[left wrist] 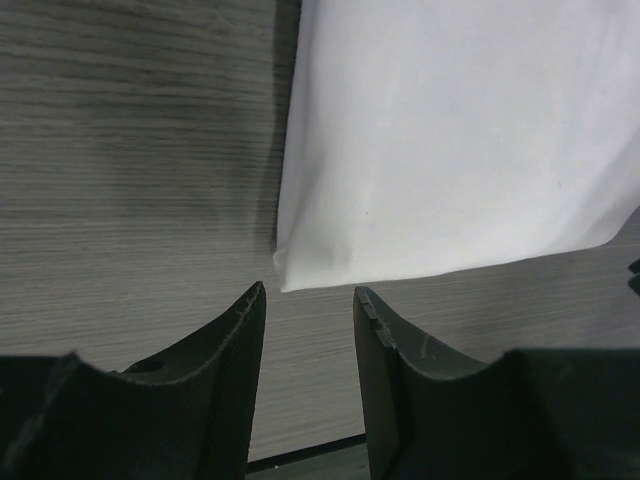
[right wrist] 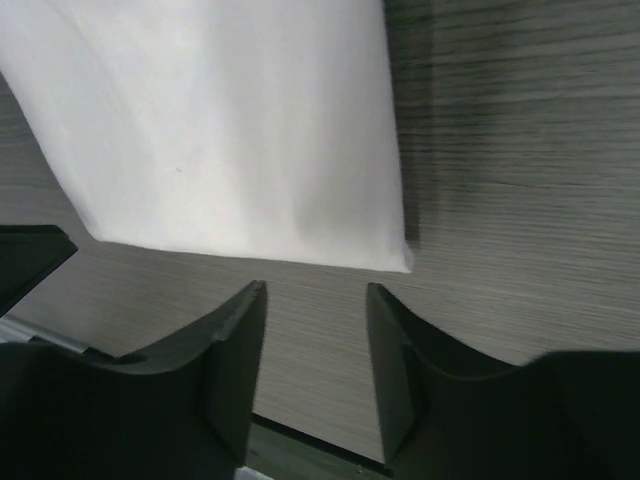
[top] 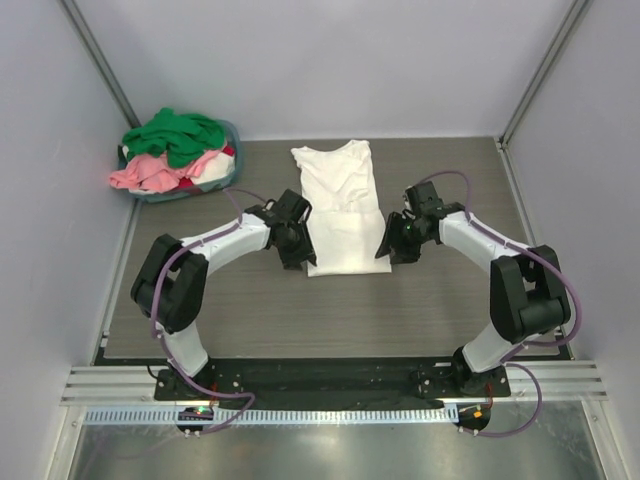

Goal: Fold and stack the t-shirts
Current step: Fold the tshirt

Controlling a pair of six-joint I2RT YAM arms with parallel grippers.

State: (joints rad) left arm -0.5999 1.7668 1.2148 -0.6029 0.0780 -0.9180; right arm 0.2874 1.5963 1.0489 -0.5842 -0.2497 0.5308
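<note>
The white t-shirt [top: 335, 205] lies as a narrow strip (sleeves apparently folded in), its near corners just ahead of each pair of jaws. The left gripper [left wrist: 308, 295] and right gripper [right wrist: 315, 292] stand parted, holding nothing. The crosswise fold seems left to do, and the green, pink and red shirts [top: 175, 150] sit heaped in the basket [top: 190, 192].

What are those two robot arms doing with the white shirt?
Two robot arms are folding shirts. A soft white cotton t-shirt lies folded into a narrow strip on the grey wooden table. The left gripper and right gripper hover open at its two near corners, holding nothing. A crumpled green t-shirt and pink t-shirt wait in the round blue-grey basket at the far left.
</note>
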